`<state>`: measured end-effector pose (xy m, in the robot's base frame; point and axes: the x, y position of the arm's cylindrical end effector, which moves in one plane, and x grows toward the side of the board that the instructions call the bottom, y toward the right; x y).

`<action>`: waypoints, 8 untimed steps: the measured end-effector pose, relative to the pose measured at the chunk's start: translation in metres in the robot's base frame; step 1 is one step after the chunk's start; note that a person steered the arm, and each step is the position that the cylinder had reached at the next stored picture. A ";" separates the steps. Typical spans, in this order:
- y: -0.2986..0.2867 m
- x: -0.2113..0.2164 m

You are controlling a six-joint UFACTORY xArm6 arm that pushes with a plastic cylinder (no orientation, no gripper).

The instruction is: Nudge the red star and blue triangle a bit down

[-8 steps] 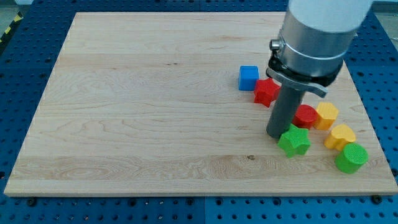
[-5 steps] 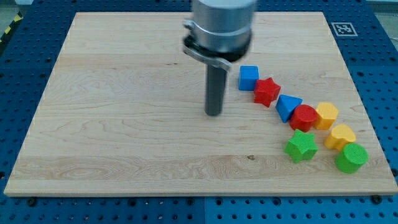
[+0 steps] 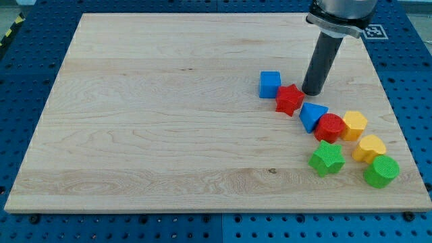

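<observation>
The red star (image 3: 289, 100) lies right of centre on the wooden board (image 3: 148, 115), touching the blue cube (image 3: 270, 84) at its upper left. The blue triangle (image 3: 312, 115) lies just below and right of the star, against the red cylinder (image 3: 331, 127). My tip (image 3: 311, 92) rests on the board just above and right of the red star and directly above the blue triangle, close to both.
A yellow hexagon (image 3: 354, 125), a yellow heart (image 3: 370, 148), a green star (image 3: 327, 159) and a green cylinder (image 3: 381, 171) cluster at the view's lower right, below the triangle. The board's right edge is near them.
My tip went from beside the green star to the board's middle, then back right to just above the red star. The green star moved slightly right and down; the other blocks have not visibly moved.
</observation>
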<state>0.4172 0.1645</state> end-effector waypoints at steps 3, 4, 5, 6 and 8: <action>-0.008 0.000; -0.007 0.000; -0.003 0.005; -0.021 0.033; -0.048 0.054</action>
